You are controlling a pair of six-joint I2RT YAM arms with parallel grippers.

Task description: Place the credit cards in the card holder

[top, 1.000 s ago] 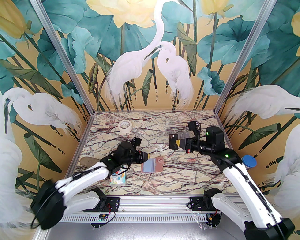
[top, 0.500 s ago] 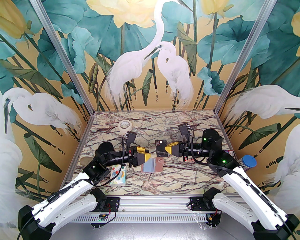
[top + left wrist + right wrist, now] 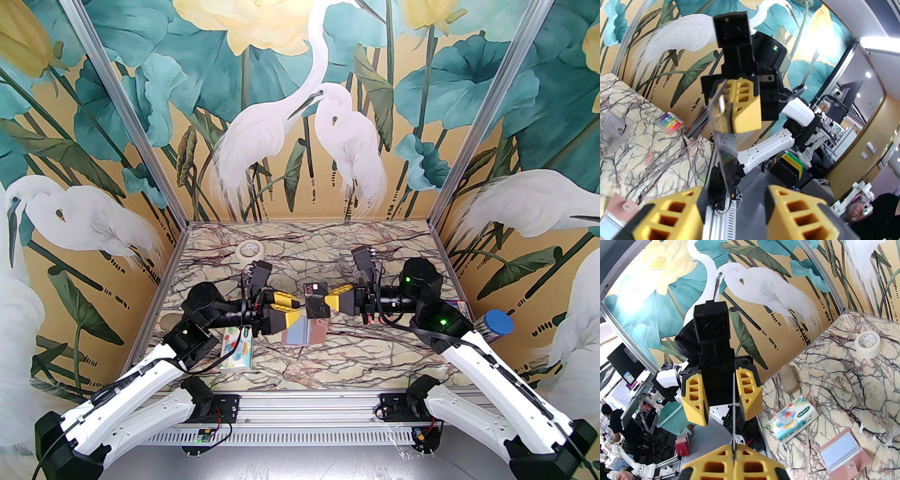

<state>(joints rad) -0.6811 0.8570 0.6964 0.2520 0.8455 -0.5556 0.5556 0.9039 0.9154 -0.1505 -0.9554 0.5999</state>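
Note:
A dark credit card (image 3: 315,304) with a white patch hangs above the table, and my right gripper (image 3: 326,300) is shut on its right edge. The right wrist view shows this card edge-on (image 3: 733,408), running from my right gripper (image 3: 734,451) toward the gap of my left gripper (image 3: 727,418). My left gripper (image 3: 300,311) faces it, open, with the card's free edge just ahead of its fingertips. Below both lies the pink card holder (image 3: 307,333), open on the table, pale blue pockets up (image 3: 843,451). From the left wrist, the card (image 3: 724,145) stands ahead of my left gripper (image 3: 734,199).
A cartoon tissue pack (image 3: 237,351) lies under the left arm. A tape roll (image 3: 249,251) sits at the back left, with a stone-like cylinder (image 3: 789,379) by the left wall. A clear box (image 3: 611,126), a rainbow pack (image 3: 670,121) and a blue-lidded jar (image 3: 498,323) are on the right.
The right gripper carried the card left and down toward the middle. The left arm swung up from the card holder, turned to face it, and now has the card's edge just ahead of its fingertips.

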